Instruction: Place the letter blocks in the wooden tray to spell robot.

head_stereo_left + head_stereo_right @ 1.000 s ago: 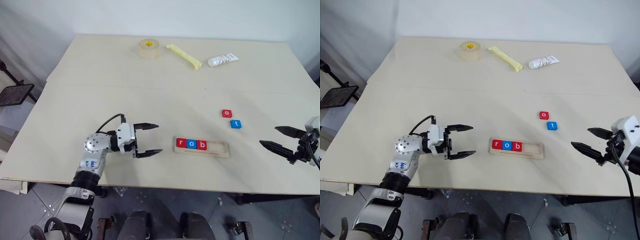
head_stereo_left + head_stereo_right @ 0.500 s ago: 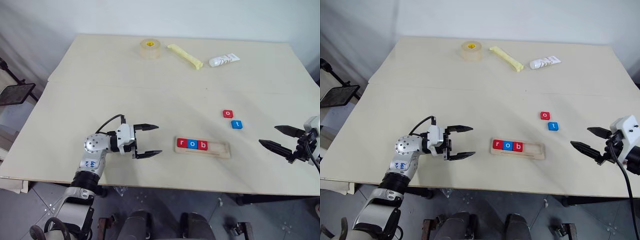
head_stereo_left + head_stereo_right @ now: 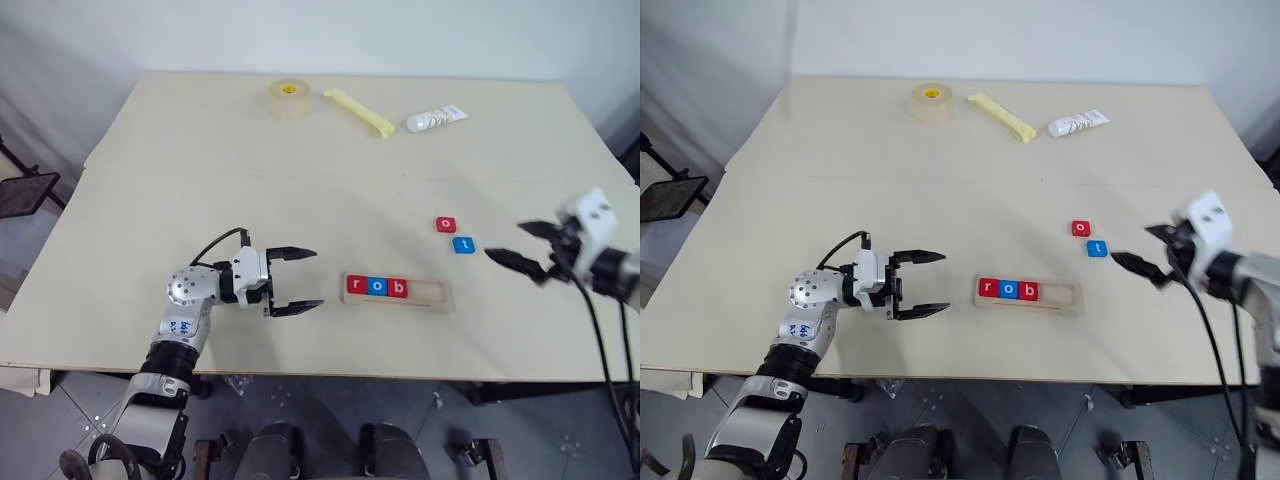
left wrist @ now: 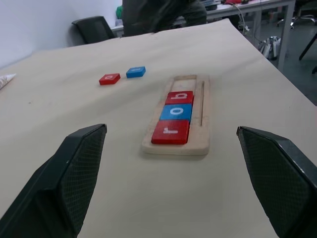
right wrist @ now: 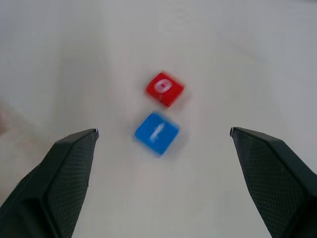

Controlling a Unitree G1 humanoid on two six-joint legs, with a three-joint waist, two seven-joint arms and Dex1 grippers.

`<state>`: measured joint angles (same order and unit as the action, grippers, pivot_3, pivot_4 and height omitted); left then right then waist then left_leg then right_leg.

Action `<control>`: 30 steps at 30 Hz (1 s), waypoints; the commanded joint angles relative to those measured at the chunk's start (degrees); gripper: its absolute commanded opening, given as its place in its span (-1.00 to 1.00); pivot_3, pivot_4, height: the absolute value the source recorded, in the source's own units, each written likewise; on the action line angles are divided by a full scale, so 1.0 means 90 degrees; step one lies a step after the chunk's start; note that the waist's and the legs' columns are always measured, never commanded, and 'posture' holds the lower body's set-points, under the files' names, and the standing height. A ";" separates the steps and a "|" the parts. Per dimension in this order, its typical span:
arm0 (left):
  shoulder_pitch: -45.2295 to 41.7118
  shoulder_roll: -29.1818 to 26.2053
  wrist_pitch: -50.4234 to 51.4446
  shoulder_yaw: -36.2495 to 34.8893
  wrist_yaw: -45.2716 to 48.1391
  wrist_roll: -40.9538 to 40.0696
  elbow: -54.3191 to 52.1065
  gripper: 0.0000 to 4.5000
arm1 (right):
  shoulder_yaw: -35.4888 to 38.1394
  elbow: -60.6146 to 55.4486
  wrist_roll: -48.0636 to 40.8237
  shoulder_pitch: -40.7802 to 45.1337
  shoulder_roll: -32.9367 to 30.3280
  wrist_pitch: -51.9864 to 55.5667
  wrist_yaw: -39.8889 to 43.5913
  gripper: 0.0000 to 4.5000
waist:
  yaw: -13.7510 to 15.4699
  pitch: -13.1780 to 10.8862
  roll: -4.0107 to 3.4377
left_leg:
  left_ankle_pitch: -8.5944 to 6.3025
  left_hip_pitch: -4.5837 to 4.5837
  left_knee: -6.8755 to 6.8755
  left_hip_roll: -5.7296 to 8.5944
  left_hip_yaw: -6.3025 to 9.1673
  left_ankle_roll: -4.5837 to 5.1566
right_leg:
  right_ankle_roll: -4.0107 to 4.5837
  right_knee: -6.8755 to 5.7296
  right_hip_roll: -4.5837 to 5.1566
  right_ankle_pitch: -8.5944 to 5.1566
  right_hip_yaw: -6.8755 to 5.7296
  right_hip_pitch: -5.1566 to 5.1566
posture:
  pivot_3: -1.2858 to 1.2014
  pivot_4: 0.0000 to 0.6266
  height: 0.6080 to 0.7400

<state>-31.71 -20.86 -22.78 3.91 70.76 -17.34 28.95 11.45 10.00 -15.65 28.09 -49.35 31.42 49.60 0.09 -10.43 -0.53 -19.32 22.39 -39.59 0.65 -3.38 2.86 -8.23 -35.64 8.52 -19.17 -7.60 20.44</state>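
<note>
Holding r, o, b, pale wooden tray (image 3: 396, 293) (right half bare)

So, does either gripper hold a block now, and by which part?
Nothing is held: left gripper and right gripper are both open and empty.

Left gripper (image 3: 296, 280) at seven o'clock, level, fingers spread, pointing toward three; right gripper (image 3: 517, 246) at three o'clock, fingers wide, aimed toward nine.
</note>
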 commanded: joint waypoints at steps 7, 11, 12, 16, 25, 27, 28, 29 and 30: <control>0.0279 -0.0026 -0.0007 -0.0051 -0.0092 -0.0046 -0.0557 1.00 | -0.0572 0.1766 0.0649 0.1466 0.1192 -0.0372 -0.1315 0.99 | -0.0012 0.0000 0.0000 | 0.0000 0.0012 0.0010 0.0016 0.0020 0.0002 | 0.0000 -0.0004 0.0006 0.0000 -0.0006 0.0007 | 0.03 -0.52 1.00; 0.0384 -0.0018 0.0045 -0.0057 -0.0148 -0.0049 -0.0701 1.00 | -0.0632 0.2128 0.0770 0.1662 0.1437 -0.0550 -0.1552 0.99 | -0.0022 0.0000 0.0000 | 0.0000 0.0011 0.0013 0.0014 0.0021 0.0002 | 0.0000 -0.0004 0.0005 0.0000 -0.0007 0.0007 | 0.03 -0.52 1.00; 0.0419 -0.0023 0.0048 -0.0059 -0.0150 -0.0054 -0.0732 1.00 | -0.0633 0.2242 0.0804 0.1709 0.1514 -0.0586 -0.1673 0.99 | -0.0023 0.0000 0.0000 | 0.0000 0.0011 0.0012 0.0014 0.0021 0.0002 | 0.0000 -0.0004 0.0005 0.0000 -0.0008 0.0007 | 0.03 -0.52 1.00; 0.0488 -0.0028 0.0058 -0.0064 -0.0159 -0.0079 -0.0816 1.00 | -0.0625 0.2461 0.0871 0.1779 0.1777 -0.0506 -0.2037 0.99 | -0.0036 0.0000 0.0000 | 0.0001 0.0011 0.0014 0.0014 0.0020 0.0002 | 0.0000 -0.0005 0.0005 0.0000 -0.0006 0.0007 | 0.03 -0.52 1.00; 0.0496 -0.0029 0.0025 -0.0078 -0.0167 -0.0065 -0.0826 1.00 | -0.0545 0.2274 0.0836 0.1657 0.2074 -0.0278 -0.2496 0.58 | -0.0052 0.0000 -0.0001 | 0.0001 0.0005 0.0015 0.0013 0.0016 0.0002 | 0.0000 -0.0010 0.0005 0.0000 -0.0002 0.0007 | 0.03 -0.52 1.00; 0.0498 -0.0029 0.0015 -0.0083 -0.0168 -0.0066 -0.0824 1.00 | -0.0511 0.2139 0.0826 0.1598 0.2129 -0.0187 -0.2618 0.27 | -0.0044 0.0000 -0.0001 | 0.0001 0.0005 0.0015 0.0013 0.0016 0.0002 | 0.0000 -0.0011 0.0005 0.0000 -0.0002 0.0007 | 0.03 -0.52 1.00; 0.0494 -0.0025 0.0008 -0.0080 -0.0172 -0.0060 -0.0815 1.00 | -0.0499 0.2063 0.0818 0.1561 0.2144 -0.0152 -0.2658 0.11 | -0.0036 0.0000 -0.0001 | 0.0001 0.0004 0.0015 0.0013 0.0017 0.0002 | 0.0000 -0.0012 0.0005 0.0000 -0.0002 0.0007 | 0.03 -0.52 1.00; 0.0490 -0.0022 0.0005 -0.0078 -0.0175 -0.0055 -0.0809 1.00 | -0.0495 0.2007 0.0812 0.1534 0.2150 -0.0126 -0.2684 -0.04 | -0.0033 0.0000 -0.0001 | 0.0001 0.0005 0.0015 0.0013 0.0018 0.0002 | 0.0000 -0.0012 0.0005 0.0000 -0.0001 0.0007 | 0.03 -0.52 1.00; 0.0487 -0.0019 0.0004 -0.0078 -0.0178 -0.0054 -0.0804 1.00 | -0.0481 0.1934 0.0801 0.1500 0.2160 -0.0102 -0.2723 -0.19 | -0.0030 0.0000 -0.0001 | 0.0001 0.0005 0.0015 0.0014 0.0019 0.0003 | 0.0000 -0.0013 0.0005 0.0000 -0.0001 0.0007 | 0.03 -0.52 1.00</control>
<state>-27.35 -21.05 -22.19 3.44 69.54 -17.33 23.29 5.62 29.14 -8.34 42.25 -29.70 29.88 26.29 -0.18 -10.43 -0.54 -19.31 22.43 -39.45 0.78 -3.21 2.89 -8.24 -35.76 8.57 -19.17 -7.60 20.50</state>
